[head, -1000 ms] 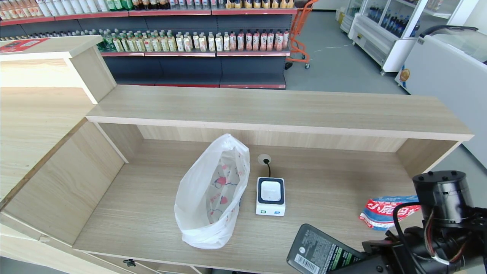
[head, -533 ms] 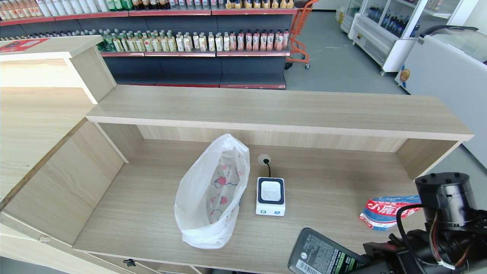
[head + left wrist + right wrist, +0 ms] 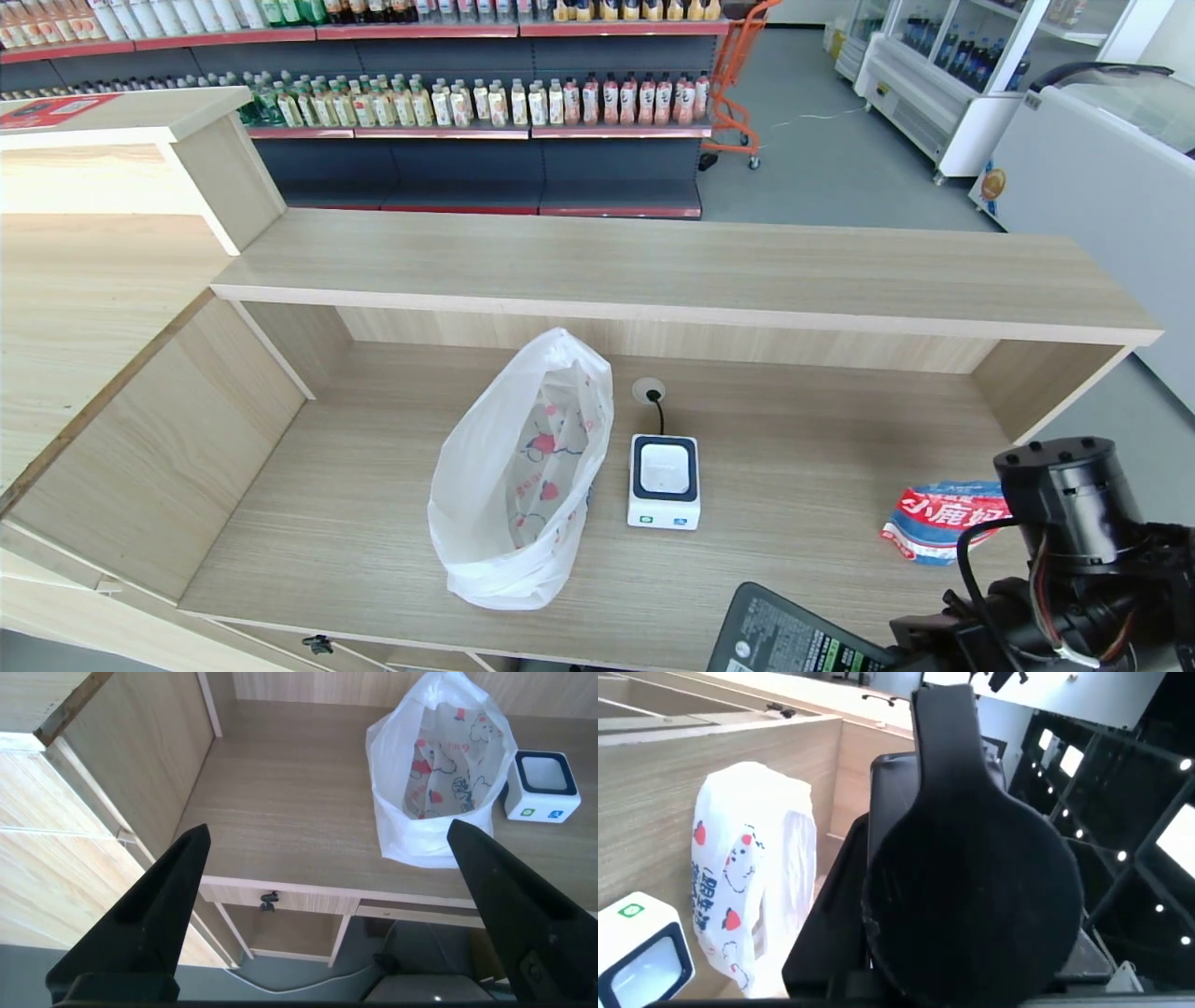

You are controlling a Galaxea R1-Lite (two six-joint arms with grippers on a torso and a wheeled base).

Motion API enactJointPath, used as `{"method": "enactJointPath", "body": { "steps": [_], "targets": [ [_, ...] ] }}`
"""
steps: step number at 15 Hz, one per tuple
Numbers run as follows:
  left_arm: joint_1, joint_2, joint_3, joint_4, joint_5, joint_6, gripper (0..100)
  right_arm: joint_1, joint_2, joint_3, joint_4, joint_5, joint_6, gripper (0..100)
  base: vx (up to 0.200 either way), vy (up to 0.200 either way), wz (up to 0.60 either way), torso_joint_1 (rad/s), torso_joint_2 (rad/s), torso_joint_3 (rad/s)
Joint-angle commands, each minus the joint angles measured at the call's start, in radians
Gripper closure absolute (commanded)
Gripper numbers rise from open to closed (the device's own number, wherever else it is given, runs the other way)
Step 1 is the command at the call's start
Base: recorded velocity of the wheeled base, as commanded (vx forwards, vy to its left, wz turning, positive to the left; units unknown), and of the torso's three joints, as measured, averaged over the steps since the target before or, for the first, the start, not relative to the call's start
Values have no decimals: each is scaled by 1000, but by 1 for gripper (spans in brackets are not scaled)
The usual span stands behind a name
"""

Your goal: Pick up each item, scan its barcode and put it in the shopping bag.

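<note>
One shopping bag (image 3: 504, 485), one scanner (image 3: 664, 481) and one snack packet (image 3: 938, 523) are resting. The right gripper (image 3: 920, 644) is clamping one edge-cropped dark package (image 3: 794, 639); the left gripper (image 3: 329, 833) is gaping wide.

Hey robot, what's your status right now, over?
Left gripper open, empty. Right gripper shut on dark flat labelled packet, at front edge of wooden counter. Nothing between it and white scanner box or white plastic shopping bag.

A light wooden tabletop (image 3: 355, 523) sits recessed behind a raised ledge (image 3: 653, 266) of the same wood. Beyond it, across a grey floor (image 3: 831, 168), shelves (image 3: 616, 201) carry rows of bottles (image 3: 485, 101). An orange trolley (image 3: 738, 84) stands at the shelves' end. On the right stand a white freezer (image 3: 1092, 177) and glass-fronted coolers (image 3: 943, 56).
</note>
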Motion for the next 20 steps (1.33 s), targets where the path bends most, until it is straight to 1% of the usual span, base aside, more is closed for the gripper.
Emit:
{"method": "enactJointPath", "body": {
  "steps": [1,2,3,4,5,6,7,8,9,10,12,13,14,15,16,17,18,19,20],
  "targets": [
    [0,0,1,0,0,0,0,-1,-12,0,29,2,-9,100,0,0,0,0,0,0],
    [0,0,1,0,0,0,0,-7,-63,-8,33,2,12,100,0,0,0,0,0,0],
    [0,0,-1,0,0,0,0,-6,-106,-10,55,2,110,100,0,0,0,0,0,0],
    [0,0,1,0,0,0,0,-9,-160,-10,73,3,307,100,0,0,0,0,0,0],
    [0,0,1,0,0,0,0,-24,-193,-10,78,-8,463,100,0,0,0,0,0,0],
    [0,0,1,0,0,0,0,-70,-226,-19,64,-41,626,100,0,0,0,0,0,0],
    [0,0,1,0,0,0,0,-169,-281,-29,53,-80,751,100,0,0,0,0,0,0],
    [0,0,1,0,0,0,0,-299,-310,-13,59,-84,929,100,0,0,0,0,0,0],
    [0,0,1,0,0,0,0,-340,-316,-3,59,-78,1077,100,0,0,0,0,0,0],
    [0,0,1,0,0,0,0,-343,-325,-20,53,-81,1239,100,0,0,0,0,0,0],
    [0,0,1,0,0,0,0,-359,-365,-69,42,-91,1666,100,0,0,0,0,0,0],
    [0,1,1,0,0,0,0,-377,-388,-75,41,-115,1850,100,0,0,0,0,0,0],
    [0,0,1,0,0,0,0,-379,-397,-83,41,-153,1991,100,0,0,0,0,0,0],
    [0,0,1,0,0,0,0,-379,-393,-92,41,-230,2244,100,0,0,0,0,0,0],
    [0,0,1,0,0,0,0,-380,-384,-97,39,-264,2365,100,0,0,0,0,0,0],
    [0,0,1,0,0,0,0,-388,-344,-108,39,-368,2563,100,0,0,0,0,0,0],
    [0,0,-1,0,0,0,0,-394,-308,-121,38,-460,2732,100,0,0,0,0,0,0],
    [0,1,-1,0,0,0,0,-394,-275,-128,30,-515,2876,100,0,0,0,0,0,0],
    [0,0,1,0,0,0,0,-393,-250,-129,18,-545,2977,100,0,0,0,0,0,0]
  ]
}}
